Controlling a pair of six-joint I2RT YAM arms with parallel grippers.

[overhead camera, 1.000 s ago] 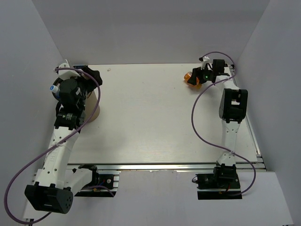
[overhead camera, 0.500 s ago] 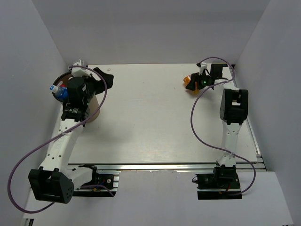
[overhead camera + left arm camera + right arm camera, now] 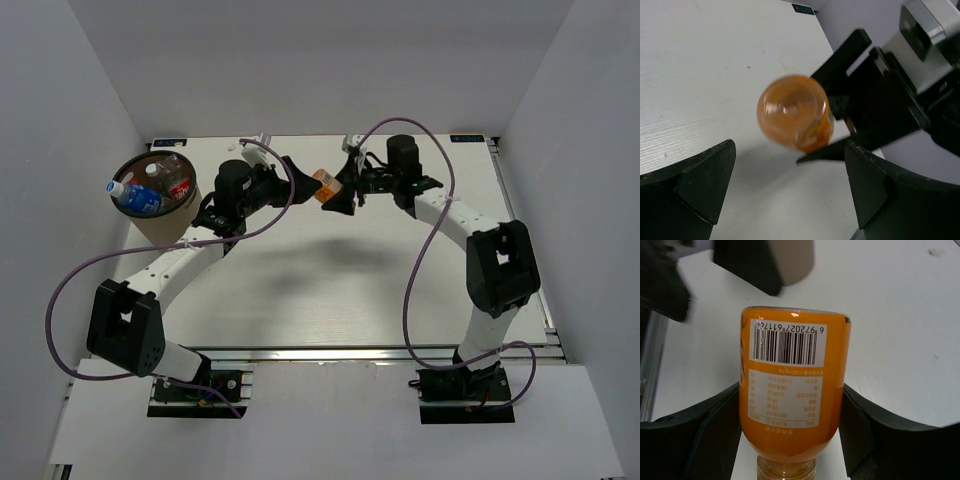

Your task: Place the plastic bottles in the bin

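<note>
- Right gripper point(image 3: 338, 188) holds a stubby orange bottle point(image 3: 794, 400) by its sides, jaws partway closed around it, above the far middle of the desk point(image 3: 330, 290).
- Left gripper point(image 3: 790, 175) stands wide, just left of the bottle, facing its base and not touching it.
- Brown round bin point(image 3: 172, 226) sits at the far left corner, well apart from both.
- Inside it lie a blue-labelled bottle point(image 3: 135, 196) and a red-labelled one point(image 3: 176, 181).

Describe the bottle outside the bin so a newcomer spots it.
From the brown bin at the table's far left, go right past the left pincer. The right pincer grips the orange bottle, stubby, barcode-labelled; the bin's bottles are clear with blue or red labels.
</note>
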